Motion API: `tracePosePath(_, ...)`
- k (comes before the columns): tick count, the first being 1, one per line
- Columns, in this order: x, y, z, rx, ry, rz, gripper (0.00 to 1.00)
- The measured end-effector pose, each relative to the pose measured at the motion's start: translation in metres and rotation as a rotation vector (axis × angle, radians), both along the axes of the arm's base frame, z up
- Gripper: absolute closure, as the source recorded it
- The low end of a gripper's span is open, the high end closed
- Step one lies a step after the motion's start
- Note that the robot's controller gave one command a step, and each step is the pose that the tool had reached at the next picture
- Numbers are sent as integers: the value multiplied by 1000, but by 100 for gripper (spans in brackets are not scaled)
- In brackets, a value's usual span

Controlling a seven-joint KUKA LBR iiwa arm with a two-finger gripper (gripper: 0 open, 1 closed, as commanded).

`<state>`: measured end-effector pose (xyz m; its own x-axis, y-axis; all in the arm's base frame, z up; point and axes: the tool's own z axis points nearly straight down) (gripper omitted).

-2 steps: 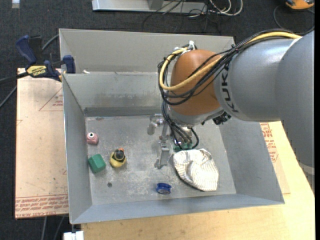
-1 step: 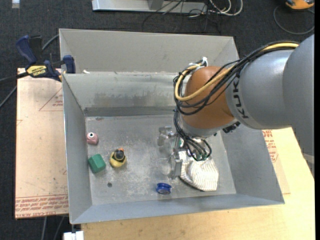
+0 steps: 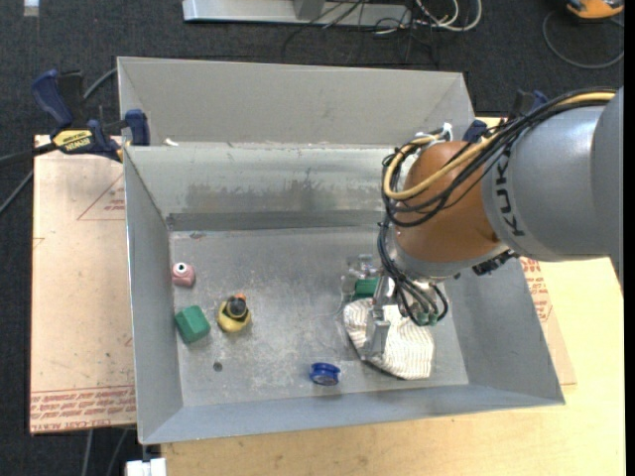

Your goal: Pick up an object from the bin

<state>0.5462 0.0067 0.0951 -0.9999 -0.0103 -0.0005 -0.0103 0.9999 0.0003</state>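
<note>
White crumpled cloth (image 3: pixel 407 351) lies front-right in the bin (image 3: pixel 149 296) under the gripper (image 3: pixel 378 327) (can't tell if it's spread or pinched), and floppy fabric like that could easily slip free or drag the green piece (image 3: pixel 365 288) beside it.

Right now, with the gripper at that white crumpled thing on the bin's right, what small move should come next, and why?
Probably ease straight down a little onto the white crumpled cloth: the gripper is over its left part, and I cannot tell whether it holds it. The blue cap lies apart, so it shouldn't interfere.
</note>
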Motion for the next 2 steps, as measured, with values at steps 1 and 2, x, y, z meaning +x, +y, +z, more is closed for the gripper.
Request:
tracePosePath(1, -25, -12, -22, 2, 4, 111, 0)
tracePosePath(2, -32, -40, -21, 1, 0, 12, 100)
